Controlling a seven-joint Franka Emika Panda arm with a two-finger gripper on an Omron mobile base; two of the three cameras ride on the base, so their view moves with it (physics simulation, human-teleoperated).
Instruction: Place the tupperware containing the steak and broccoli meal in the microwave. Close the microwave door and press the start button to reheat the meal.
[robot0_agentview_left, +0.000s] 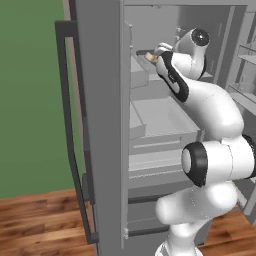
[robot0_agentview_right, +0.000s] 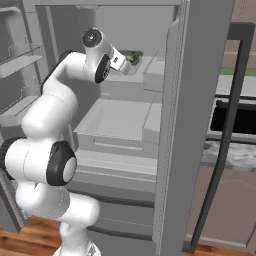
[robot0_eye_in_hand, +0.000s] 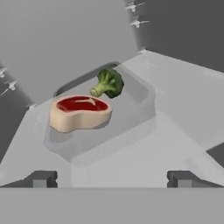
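Observation:
The tupperware (robot0_eye_in_hand: 105, 127), a shallow see-through container, sits on an upper shelf inside an open fridge. It holds the steak and broccoli meal: a tan steak with a red top (robot0_eye_in_hand: 79, 113) and a green broccoli floret (robot0_eye_in_hand: 108, 83). My gripper (robot0_eye_in_hand: 113, 179) is open just short of the container's near wall, with nothing between the fingertips (robot0_eye_in_hand: 41, 178). From the base, the gripper (robot0_agentview_left: 151, 54) (robot0_agentview_right: 128, 62) reaches into the upper shelf, and the broccoli (robot0_agentview_right: 133, 57) shows just past it. The microwave and its door are partly in view.
The fridge's open doors (robot0_agentview_left: 97, 125) (robot0_agentview_right: 195, 125) with dark bar handles flank the arm. Grey drawers (robot0_agentview_right: 120, 122) and shelves lie below the hand. The microwave with a black window (robot0_agentview_right: 235, 120) stands beyond the right door. Door bins (robot0_agentview_right: 22, 57) hang at the left.

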